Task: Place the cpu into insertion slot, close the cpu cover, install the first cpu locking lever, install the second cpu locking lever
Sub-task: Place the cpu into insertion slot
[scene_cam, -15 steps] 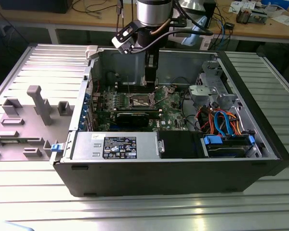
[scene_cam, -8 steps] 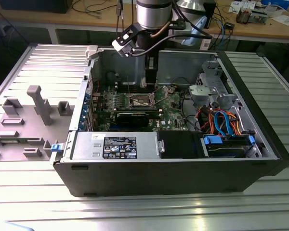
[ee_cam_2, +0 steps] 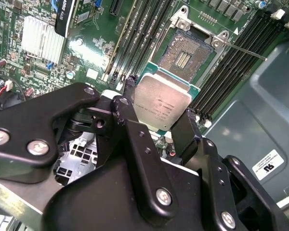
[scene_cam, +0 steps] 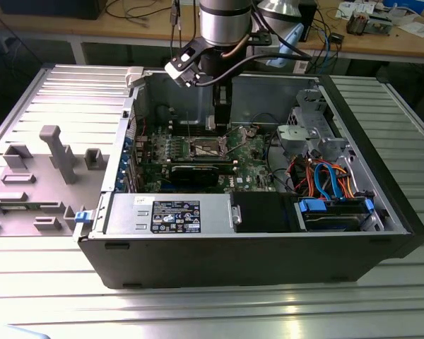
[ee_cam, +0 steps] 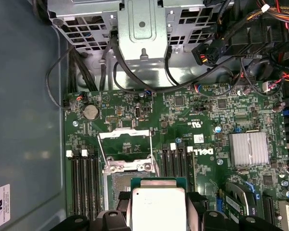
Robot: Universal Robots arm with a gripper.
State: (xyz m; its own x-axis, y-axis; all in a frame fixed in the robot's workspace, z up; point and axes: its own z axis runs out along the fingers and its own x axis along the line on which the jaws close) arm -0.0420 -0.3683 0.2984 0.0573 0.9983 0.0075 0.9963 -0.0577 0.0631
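Inside the computer case (scene_cam: 268,268), the tool (ee_cam_2: 160,103) clamps the cpu (ee_cam: 157,207) above the insertion slot (ee_cam_2: 183,57), cpu cover (ee_cam: 125,144) apparently raised.

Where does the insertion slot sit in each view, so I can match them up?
Exterior view: insertion slot near the middle of the green motherboard.
Second wrist view: open, with its pin field exposed, just past the cpu gripped by the pincer.
First wrist view: an edge shows beside the gripped cpu, next to the raised cpu cover.
Shared landmark: memory slots flank it in both wrist views.
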